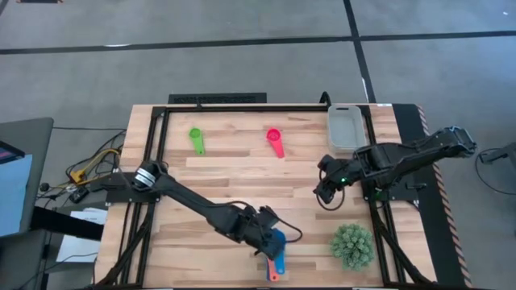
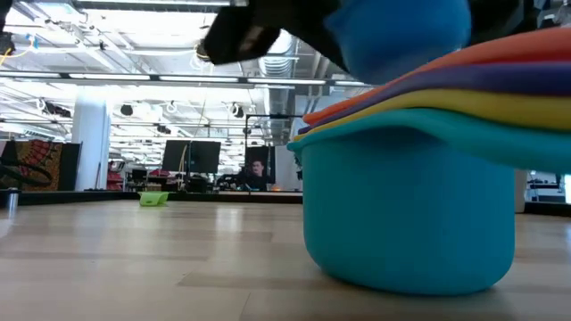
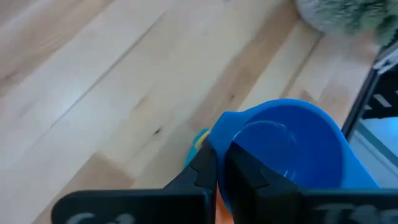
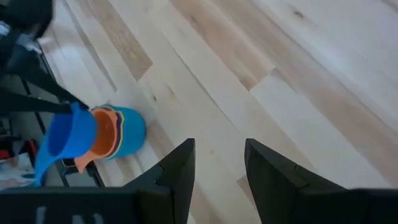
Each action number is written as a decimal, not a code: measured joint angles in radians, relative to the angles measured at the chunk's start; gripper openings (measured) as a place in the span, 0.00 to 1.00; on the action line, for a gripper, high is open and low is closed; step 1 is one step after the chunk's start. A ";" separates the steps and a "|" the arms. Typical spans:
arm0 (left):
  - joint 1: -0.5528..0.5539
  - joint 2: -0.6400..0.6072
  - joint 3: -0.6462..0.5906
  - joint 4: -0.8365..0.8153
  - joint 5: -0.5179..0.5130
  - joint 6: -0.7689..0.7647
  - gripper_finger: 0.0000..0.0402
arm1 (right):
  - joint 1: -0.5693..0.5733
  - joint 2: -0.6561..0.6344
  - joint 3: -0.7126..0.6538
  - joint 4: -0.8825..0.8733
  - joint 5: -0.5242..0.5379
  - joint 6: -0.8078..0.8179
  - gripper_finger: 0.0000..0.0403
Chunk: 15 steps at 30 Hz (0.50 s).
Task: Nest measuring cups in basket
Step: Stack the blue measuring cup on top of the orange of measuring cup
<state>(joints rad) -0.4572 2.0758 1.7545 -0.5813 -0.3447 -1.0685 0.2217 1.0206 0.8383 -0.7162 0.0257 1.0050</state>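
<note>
A blue measuring cup (image 3: 292,149) is in my left gripper (image 3: 222,155), close to the table's near edge (image 1: 270,231). Right under it stands a nested stack of cups (image 2: 410,214): light blue at the bottom, with yellow, navy and orange handles fanned above. The stack (image 4: 121,134) rests on its base on the wood. A green cup (image 1: 197,138) and a pink-red cup (image 1: 275,141) lie apart on the far half of the table. The pale grey basket (image 1: 347,127) sits at the far right. My right gripper (image 1: 326,192) hovers open, right of centre, touching nothing. My left gripper pinches the blue cup's wall at the rim (image 3: 225,127), one finger (image 3: 249,168) inside the bowl and one (image 3: 202,171) outside. The cup (image 4: 65,137) is held tilted just above the stack's orange cup (image 4: 102,134). Whether it touches the stack I cannot tell.
A spiky green ball-shaped plant (image 1: 352,246) stands near the table's near right corner, right of the stack. A black frame rail (image 1: 379,217) runs along the table's sides. Bare wood (image 1: 242,173) lies between the two loose cups and the stack.
</note>
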 joint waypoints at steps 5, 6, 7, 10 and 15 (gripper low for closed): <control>-0.008 0.041 0.013 -0.004 0.034 0.038 0.01 | 0.042 0.000 0.000 -0.002 0.022 0.021 0.40; -0.008 0.041 0.013 -0.015 0.035 0.041 0.01 | 0.049 0.000 0.000 -0.003 0.027 0.026 0.40; -0.008 0.040 0.012 -0.012 0.034 0.047 0.01 | 0.056 0.000 0.000 -0.005 0.030 0.031 0.40; -0.008 0.040 0.010 -0.032 0.035 0.068 0.01 | 0.071 0.000 0.000 -0.006 0.047 0.035 0.41; -0.008 0.039 0.009 -0.030 0.047 0.081 0.01 | 0.080 0.000 0.000 -0.009 0.053 0.034 0.43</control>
<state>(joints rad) -0.4656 2.1151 1.7638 -0.6110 -0.2978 -0.9871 0.3012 1.0206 0.8383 -0.7253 0.0784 1.0389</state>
